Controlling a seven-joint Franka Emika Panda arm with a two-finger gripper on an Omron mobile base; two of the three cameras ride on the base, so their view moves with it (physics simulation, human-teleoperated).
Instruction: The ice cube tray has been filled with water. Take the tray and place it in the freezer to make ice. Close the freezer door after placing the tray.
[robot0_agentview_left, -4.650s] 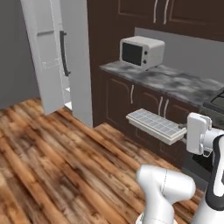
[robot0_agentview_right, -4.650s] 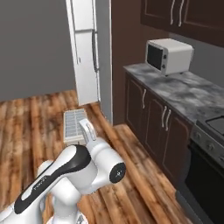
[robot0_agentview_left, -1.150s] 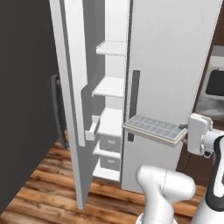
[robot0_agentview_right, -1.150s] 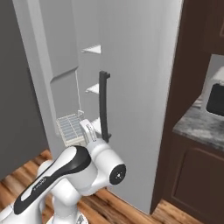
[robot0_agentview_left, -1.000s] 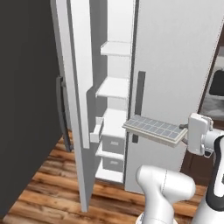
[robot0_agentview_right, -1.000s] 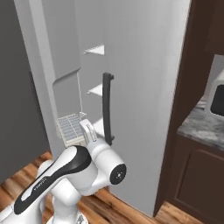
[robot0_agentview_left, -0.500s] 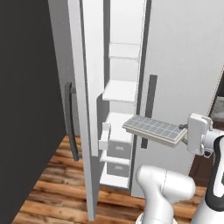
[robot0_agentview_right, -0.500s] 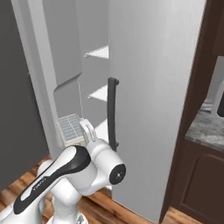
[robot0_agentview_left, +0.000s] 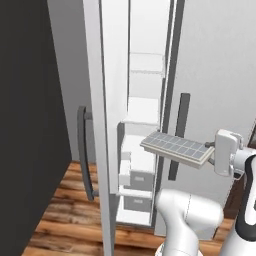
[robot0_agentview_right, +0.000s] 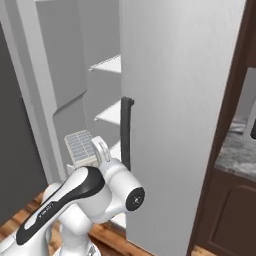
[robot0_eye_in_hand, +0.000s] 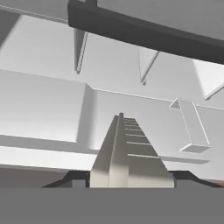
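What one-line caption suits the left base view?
Gripper jaws shut on flat white grid-celled ice cube tray, held level before the open light grey freezer.

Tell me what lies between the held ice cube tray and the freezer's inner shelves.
Nothing but open air. In the left base view the ice cube tray, gripped at its right end by the gripper, points into the freezer opening, the freezer door standing open left of it.

1 ice cube tray (robot0_agentview_left: 176, 148), 2 drawers (robot0_agentview_left: 137, 179).

Matt white plastic ice cube tray (robot0_agentview_left: 176, 148); wood-grain plank floor (robot0_agentview_left: 65, 220).
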